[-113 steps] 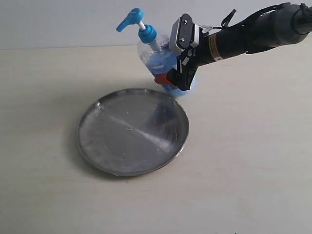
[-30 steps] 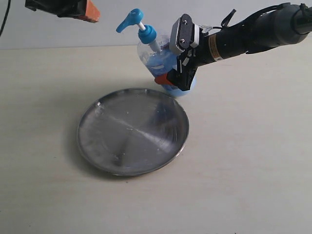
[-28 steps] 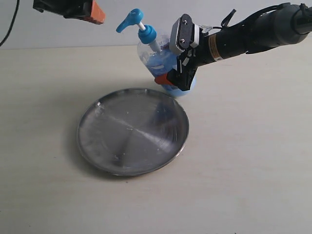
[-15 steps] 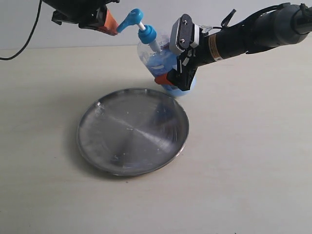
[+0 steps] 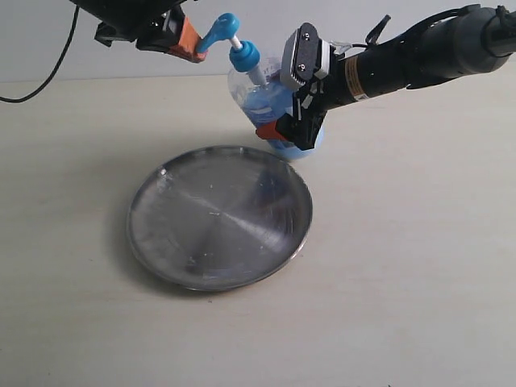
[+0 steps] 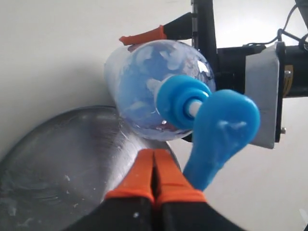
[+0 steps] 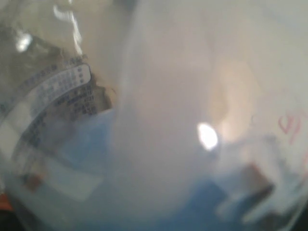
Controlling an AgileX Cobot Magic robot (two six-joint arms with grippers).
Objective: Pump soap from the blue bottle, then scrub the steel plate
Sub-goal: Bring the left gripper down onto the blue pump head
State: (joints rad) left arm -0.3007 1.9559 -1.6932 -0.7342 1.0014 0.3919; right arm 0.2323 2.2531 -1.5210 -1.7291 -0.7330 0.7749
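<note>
The blue bottle [image 5: 262, 101] leans tilted over the far rim of the steel plate [image 5: 161, 242], its pump head [image 5: 218, 31] pointing left. Pale blue soap [image 5: 268, 105] shows inside it. My right gripper [image 5: 286, 133] is shut on the bottle's body, one orange finger [image 6: 144, 36] lying along its side. In the right wrist view the bottle [image 7: 144, 120] and its label [image 7: 57, 96] fill the frame. My left gripper [image 5: 192, 44] is shut with nothing in it, its orange tips [image 6: 154, 159] right beside the pump head [image 6: 219, 130], above the plate [image 6: 57, 154].
The plate lies on a pale tabletop [image 5: 403, 282]. A black cable [image 5: 40, 76] hangs from the left arm at the back left. The right arm [image 5: 419, 56] stretches in from the upper right.
My left gripper has moved in from the upper left and now sits beside the pump head. The right gripper, bottle and plate have not moved.
</note>
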